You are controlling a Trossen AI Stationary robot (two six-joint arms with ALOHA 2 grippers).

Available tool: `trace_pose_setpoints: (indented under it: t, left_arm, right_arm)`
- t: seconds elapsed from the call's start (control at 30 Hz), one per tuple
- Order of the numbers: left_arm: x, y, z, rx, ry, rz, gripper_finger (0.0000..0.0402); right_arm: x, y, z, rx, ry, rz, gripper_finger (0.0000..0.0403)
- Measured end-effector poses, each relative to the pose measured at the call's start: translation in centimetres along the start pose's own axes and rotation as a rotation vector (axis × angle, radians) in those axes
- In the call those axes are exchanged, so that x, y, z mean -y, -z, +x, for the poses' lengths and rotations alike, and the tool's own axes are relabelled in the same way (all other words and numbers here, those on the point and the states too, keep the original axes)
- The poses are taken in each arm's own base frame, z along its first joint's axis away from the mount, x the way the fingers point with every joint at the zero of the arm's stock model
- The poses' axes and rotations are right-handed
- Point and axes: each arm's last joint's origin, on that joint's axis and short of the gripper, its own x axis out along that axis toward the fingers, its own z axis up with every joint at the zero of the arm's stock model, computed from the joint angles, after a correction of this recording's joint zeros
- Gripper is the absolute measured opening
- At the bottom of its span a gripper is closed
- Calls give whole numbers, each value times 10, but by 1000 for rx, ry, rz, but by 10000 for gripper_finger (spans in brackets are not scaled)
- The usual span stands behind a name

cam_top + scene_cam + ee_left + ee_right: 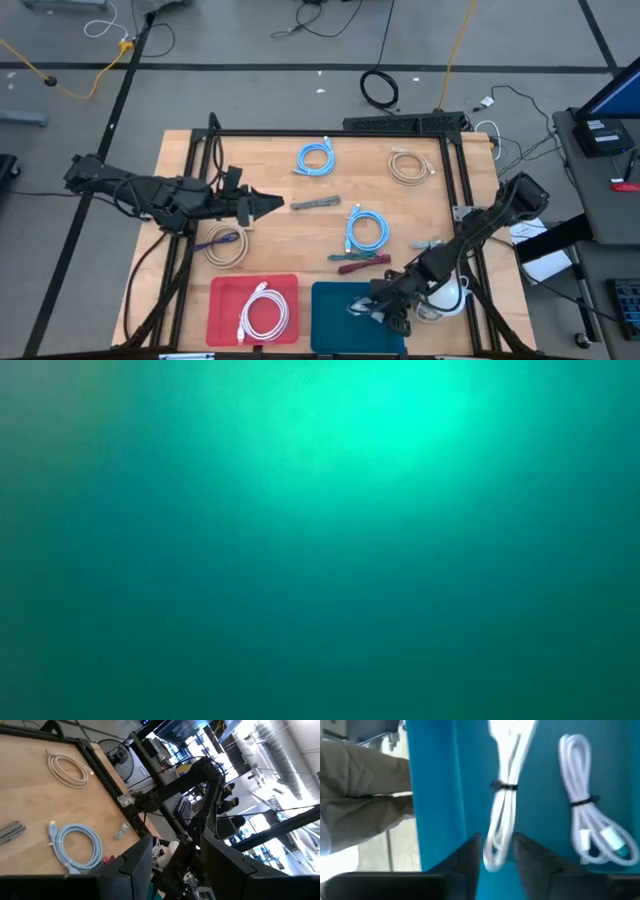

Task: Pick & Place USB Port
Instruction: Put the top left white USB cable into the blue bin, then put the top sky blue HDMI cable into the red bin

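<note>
One of two limp white tied cable bundles (502,795) over our teal plastic tray (352,318).
Right claw (496,851) loosely straddles it at six o'clock; we're letting it go into the tray.

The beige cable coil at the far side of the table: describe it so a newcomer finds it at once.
Start at the wooden table in the high view and go to its far right corner, inside the black frame. The beige cable coil lies there alone. Its neighbour along that far edge, the light blue coil, differs in colour, and the other beige coil lies under the left arm.
</note>
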Motion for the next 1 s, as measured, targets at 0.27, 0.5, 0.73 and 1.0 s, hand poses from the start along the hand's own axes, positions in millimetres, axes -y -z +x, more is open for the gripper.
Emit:
trace_pose_setpoints:
  t: [0.27,0.5,0.73,1.0]
  left_arm:
    - [1,1,0,-8,5,-7,170]
    - [-12,-13,-5,21,-79,3,170]
    - [-65,-17,-39,-175,-550,-105,170]
    - [-95,22,-66,-852,-939,-4,170]
  right_arm:
    - [2,-8,-12,47,-16,6,190]
    - [-4,-46,-53,368,-209,-26,190]
    - [-15,-74,-122,826,-420,-109,183]
    - [-13,-66,-163,1000,-351,-154,182]
